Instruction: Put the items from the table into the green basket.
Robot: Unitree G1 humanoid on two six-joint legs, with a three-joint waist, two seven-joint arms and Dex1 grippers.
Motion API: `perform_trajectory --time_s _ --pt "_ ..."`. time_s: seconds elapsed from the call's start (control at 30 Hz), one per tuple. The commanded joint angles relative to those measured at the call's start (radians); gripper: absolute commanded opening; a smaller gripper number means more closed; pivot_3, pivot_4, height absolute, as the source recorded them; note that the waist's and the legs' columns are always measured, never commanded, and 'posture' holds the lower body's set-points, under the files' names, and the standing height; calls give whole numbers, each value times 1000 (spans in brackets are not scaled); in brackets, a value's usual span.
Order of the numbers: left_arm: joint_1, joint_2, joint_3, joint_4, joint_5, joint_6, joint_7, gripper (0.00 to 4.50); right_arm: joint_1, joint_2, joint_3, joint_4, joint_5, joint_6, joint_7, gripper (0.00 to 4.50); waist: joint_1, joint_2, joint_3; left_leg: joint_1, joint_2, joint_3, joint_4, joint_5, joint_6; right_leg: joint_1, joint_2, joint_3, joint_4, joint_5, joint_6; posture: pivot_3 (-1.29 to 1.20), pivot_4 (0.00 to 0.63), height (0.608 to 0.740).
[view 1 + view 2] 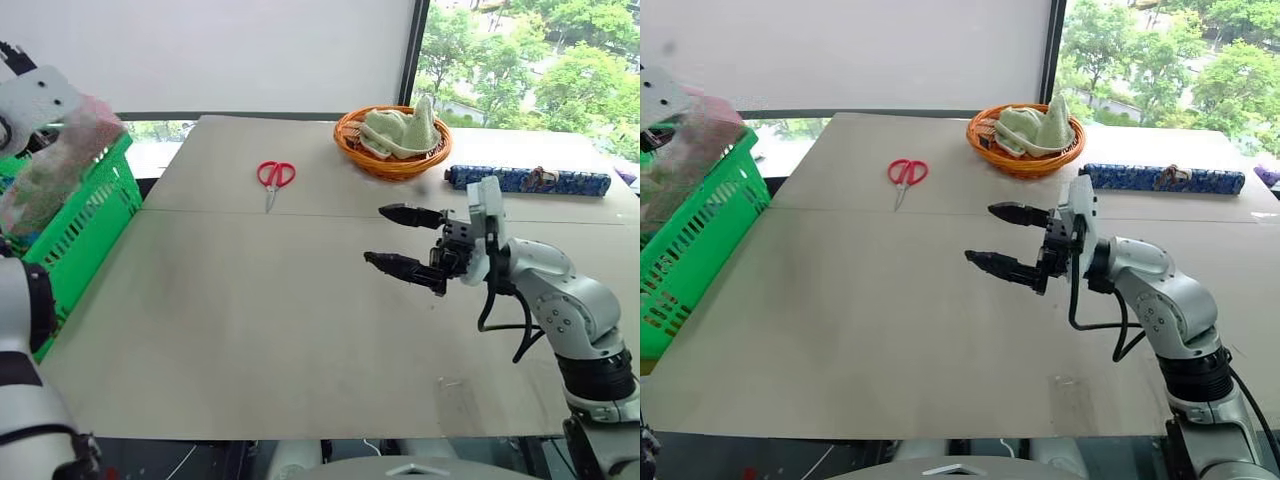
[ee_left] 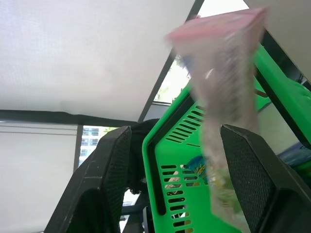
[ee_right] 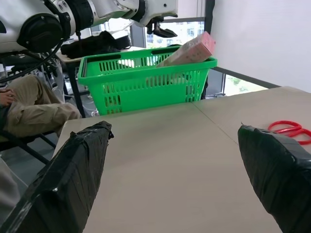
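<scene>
The left gripper (image 2: 170, 194) stands above the green basket (image 1: 85, 215) at about nine o'clock of the head view, its two black fingers (image 2: 109, 179) spread apart with a gap visible only on the left side of the pink packet (image 2: 221, 111) in the left wrist view. The packet hangs blurred between them, touching neither pad as far as can be seen, its upper end over the rim and its lower end down inside the basket; in the right wrist view it leans across the basket's far rim. The right gripper (image 1: 405, 240) hovers over the surface (image 1: 250, 330) at about three o'clock, pointing toward the left, its jaws wide apart and holding nothing. The red-handled scissors (image 1: 274, 178) lie flat on the surface at about eleven o'clock, just beyond the straight seam and well apart from both grippers. An orange wicker basket (image 1: 392, 158) with pale green cloth in it sits at about one o'clock, and a long blue patterned roll (image 1: 527, 180) lies just beside it, toward two o'clock.
</scene>
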Motion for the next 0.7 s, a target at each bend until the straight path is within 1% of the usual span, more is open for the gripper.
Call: perform_trajectory --time_s 0.03,0.1,0.17,0.23,0.27,0.3,0.33,0.37,0.4,0.43,0.5,0.57,0.63,0.7 --pt "-17 31 37 -38 -22 20 29 3003 3 -14 -42 -30 7 -19 1 4500 -1 0 0 0 0 0 0 0 0 0 0 0 0 0 0 -46 0 740" --pt "-25 15 74 -56 -68 9 4 3003 9 -18 -43 -28 4 -23 4 4500 0 0 0 0 0 0 0 0 0 0 0 0 0 0 0 -48 0 740" --pt "-22 -27 150 -87 -170 -10 -55 3003 14 -22 -46 -23 1 -29 6 4500 3 0 0 0 0 0 0 0 0 0 0 0 0 0 0 -54 0 740" --pt "28 -91 247 -162 -326 -30 -200 3003 22 -24 -54 -17 -3 -34 5 4500 9 0 -1 0 0 -1 1 0 0 0 -1 -2 0 0 0 -54 0 740" --pt "96 -125 293 -257 -423 2 -305 3003 34 -29 -61 -13 -9 -41 7 4500 11 3 -2 0 0 -3 2 0 0 1 -2 -4 -1 0 0 -67 0 740" --pt "199 -168 346 -410 -550 76 -404 3003 57 -39 -72 -3 -23 -55 15 4500 10 5 -4 0 -1 -3 2 0 0 3 -3 -5 -1 0 0 -79 0 740" --pt "302 -212 398 -572 -671 179 -461 3003 82 -50 -82 11 -42 -75 20 4500 9 10 -7 1 -2 -4 2 0 0 3 -4 -5 -1 0 0 -79 0 740" --pt "424 -266 451 -753 -795 326 -471 3003 116 -62 -96 32 -72 -103 19 4500 5 15 -10 1 -3 -4 2 -1 1 6 -5 -5 -1 0 0 -84 0 740" --pt "549 -310 479 -916 -878 446 -458 3003 148 -69 -111 52 -93 -129 15 4500 -1 18 -13 3 -3 -4 3 -1 2 8 -7 -5 -1 0 0 -84 0 740" --pt "655 -341 492 -1049 -928 536 -435 3003 175 -72 -126 68 -104 -146 9 4500 -12 19 -13 4 -4 -4 3 -2 3 9 -8 -5 -1 0 0 -94 0 740" --pt "936 -412 463 -1324 -999 658 -384 3003 255 -74 -157 115 -163 -225 -6 4500 -42 21 -15 3 -4 -3 3 -2 3 8 -7 -4 -1 0 0 -98 0 740" --pt "1148 -457 399 -1486 -962 666 -326 3003 339 -81 -167 158 -238 -312 -9 4500 -63 24 -16 7 -4 -1 -1 -2 3 9 -7 -1 0 0 0 -105 0 740" --pt "1281 -508 362 -1549 -931 653 -269 3003 413 -88 -166 197 -306 -388 -10 4500 -63 24 -16 11 -4 0 -7 -2 2 10 -6 1 -1 0 0 -105 0 740" --pt "1382 -544 330 -1562 -903 615 -235 3003 477 -90 -167 224 -351 -450 -7 4500 -49 27 -16 17 -4 0 -11 -1 2 13 -5 2 -1 -1 -1 -115 0 740"
